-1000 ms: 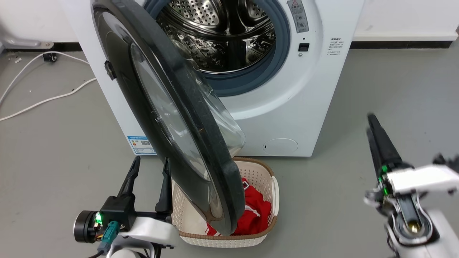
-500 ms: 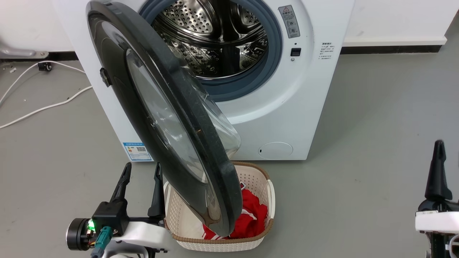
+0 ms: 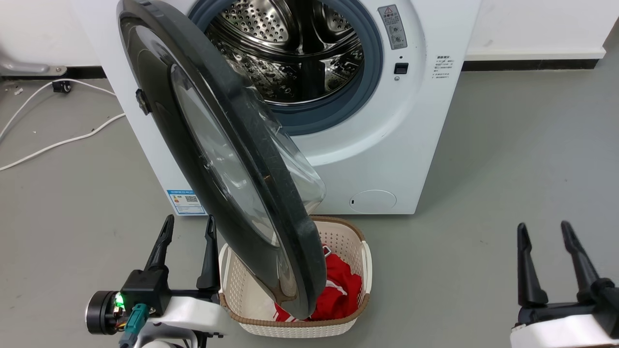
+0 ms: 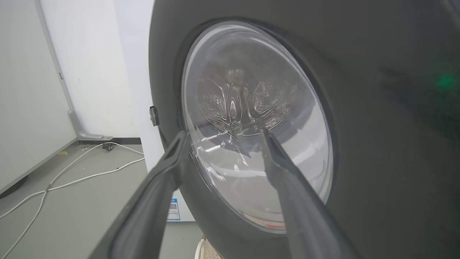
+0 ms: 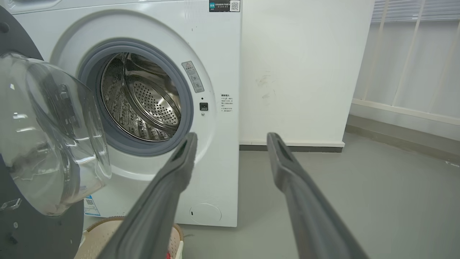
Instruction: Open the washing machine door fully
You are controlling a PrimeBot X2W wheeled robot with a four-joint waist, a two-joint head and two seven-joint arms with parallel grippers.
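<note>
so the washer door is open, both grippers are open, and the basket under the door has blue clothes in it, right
Not quite: the clothes in the basket are red, not blue, as the head view shows. The rest holds: the door is open, and the left gripper and right gripper are both open, holding nothing.

Warning triangle (image 3: 388,10) on washing machine (image 3: 411,145) sticker (image 3: 394,30); lettering illegible

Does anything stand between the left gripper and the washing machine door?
Nothing visible does. The left gripper, open, faces the outer side of the washing machine door directly. The laundry basket sits lower, below the door's free edge, not between them.
</note>
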